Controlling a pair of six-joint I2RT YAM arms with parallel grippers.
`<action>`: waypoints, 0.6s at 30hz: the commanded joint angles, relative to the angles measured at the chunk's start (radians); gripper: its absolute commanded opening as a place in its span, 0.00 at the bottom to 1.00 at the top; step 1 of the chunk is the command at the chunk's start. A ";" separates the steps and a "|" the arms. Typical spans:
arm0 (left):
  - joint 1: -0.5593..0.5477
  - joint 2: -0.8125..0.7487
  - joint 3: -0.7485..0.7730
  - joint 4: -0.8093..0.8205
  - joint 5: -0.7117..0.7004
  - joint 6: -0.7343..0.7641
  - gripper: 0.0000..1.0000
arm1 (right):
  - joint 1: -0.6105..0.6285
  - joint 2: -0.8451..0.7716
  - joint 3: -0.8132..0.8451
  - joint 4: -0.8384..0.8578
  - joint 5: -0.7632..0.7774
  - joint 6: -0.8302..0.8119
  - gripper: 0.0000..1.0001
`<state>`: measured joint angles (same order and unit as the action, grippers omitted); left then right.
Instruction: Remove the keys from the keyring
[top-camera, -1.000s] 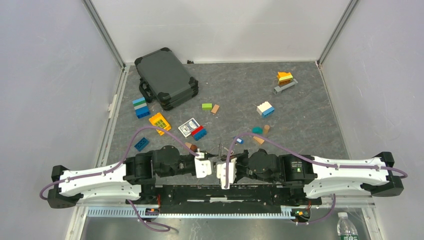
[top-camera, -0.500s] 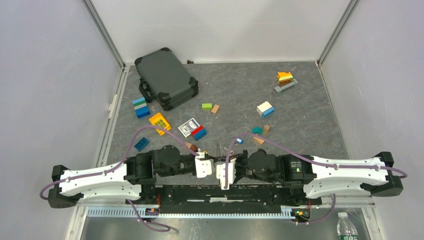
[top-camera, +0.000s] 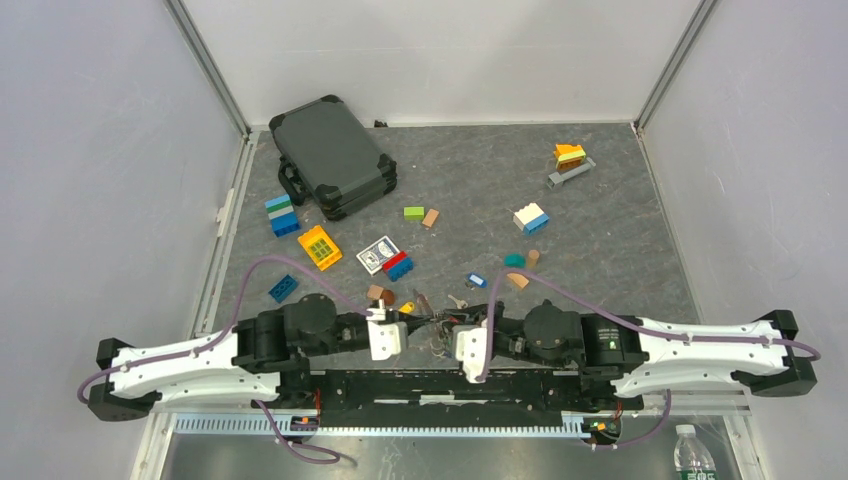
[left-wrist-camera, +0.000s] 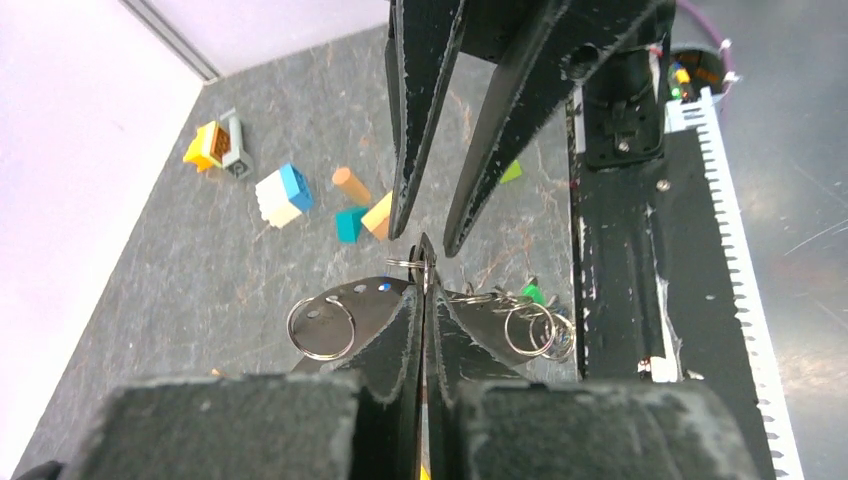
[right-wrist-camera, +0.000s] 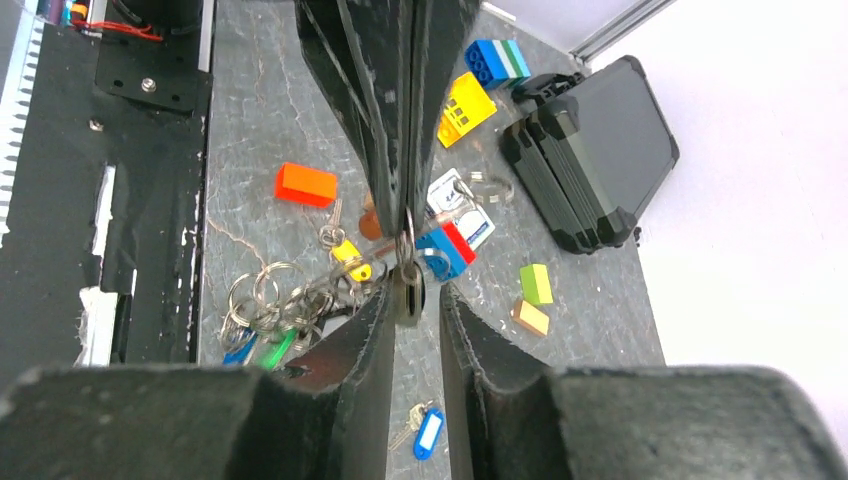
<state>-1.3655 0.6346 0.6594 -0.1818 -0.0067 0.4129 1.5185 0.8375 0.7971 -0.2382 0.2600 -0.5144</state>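
A dark case (top-camera: 335, 155) sits by the far-left corner of the table (top-camera: 620, 230), with loose blocks (top-camera: 283, 215) near it. At the middle of the near edge, the left gripper (left-wrist-camera: 420, 268) is pressed together, pinching the keyring (right-wrist-camera: 406, 262) at its tips. The keys (right-wrist-camera: 345, 258) cluster on small rings just beside it, showing green and blue heads. The right gripper (right-wrist-camera: 413, 295) faces it with its fingers spread, one on each side of the keyring. One blue key (right-wrist-camera: 428, 435) lies apart on the table.

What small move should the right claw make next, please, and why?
Probably close the right claw on the keyring stretch lying in its open gap: the left claw is pinched shut on the same loop, and keys hang on it.
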 joint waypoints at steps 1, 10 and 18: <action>-0.004 -0.075 -0.027 0.127 0.077 0.016 0.02 | 0.003 -0.079 -0.061 0.163 -0.037 -0.010 0.28; -0.003 -0.105 -0.046 0.160 0.141 0.007 0.02 | 0.003 -0.124 -0.114 0.254 -0.095 0.001 0.29; -0.004 -0.103 -0.047 0.174 0.148 0.004 0.02 | 0.003 -0.099 -0.120 0.284 -0.145 0.022 0.29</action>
<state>-1.3655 0.5365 0.6075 -0.0940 0.1158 0.4126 1.5185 0.7288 0.6830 -0.0120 0.1535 -0.5137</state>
